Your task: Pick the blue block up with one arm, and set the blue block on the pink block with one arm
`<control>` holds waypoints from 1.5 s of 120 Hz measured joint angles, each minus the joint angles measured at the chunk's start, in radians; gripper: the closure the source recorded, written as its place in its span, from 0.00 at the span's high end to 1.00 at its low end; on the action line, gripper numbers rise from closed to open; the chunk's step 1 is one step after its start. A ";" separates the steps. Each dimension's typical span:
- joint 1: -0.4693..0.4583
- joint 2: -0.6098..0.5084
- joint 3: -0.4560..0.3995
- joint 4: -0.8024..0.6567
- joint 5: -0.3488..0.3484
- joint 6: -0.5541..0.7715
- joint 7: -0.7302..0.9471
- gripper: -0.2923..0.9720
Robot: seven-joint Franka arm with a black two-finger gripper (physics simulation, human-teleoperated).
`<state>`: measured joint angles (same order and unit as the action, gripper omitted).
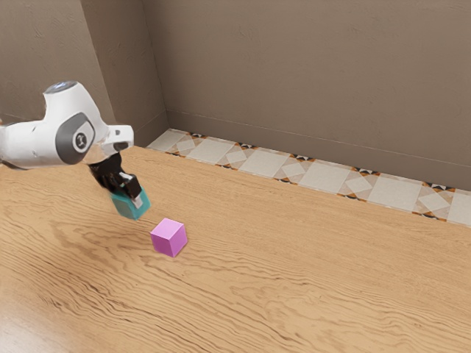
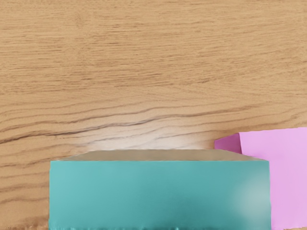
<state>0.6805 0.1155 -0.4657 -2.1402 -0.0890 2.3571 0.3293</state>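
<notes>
The wide wood-grain surface (image 1: 309,287) stretched beneath the white jointed robot arm (image 1: 44,140), which reached in from the exterior view's left. Its black jaws were clamped on the teal-blue cube-shaped block (image 1: 132,204), holding it tilted and clear of the surface. The pink cube-shaped block (image 1: 168,237) rested on the surface nearby, toward the exterior view's right and not touching it; in the wrist view the blue block (image 2: 158,194) hung just under the hand, the pink block (image 2: 283,177) beside it.
</notes>
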 joint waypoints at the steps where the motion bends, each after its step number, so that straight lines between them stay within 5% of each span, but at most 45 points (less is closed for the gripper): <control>1: -0.001 -0.002 0.000 -0.001 0.003 -0.004 -0.009 0.47; 80: -0.092 0.051 -0.050 0.052 0.201 -0.151 -0.490 0.46; 180: -0.149 0.111 -0.051 0.102 0.275 -0.086 -0.514 0.51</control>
<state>0.5312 0.2270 -0.5169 -2.0383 0.1865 2.2715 -0.1843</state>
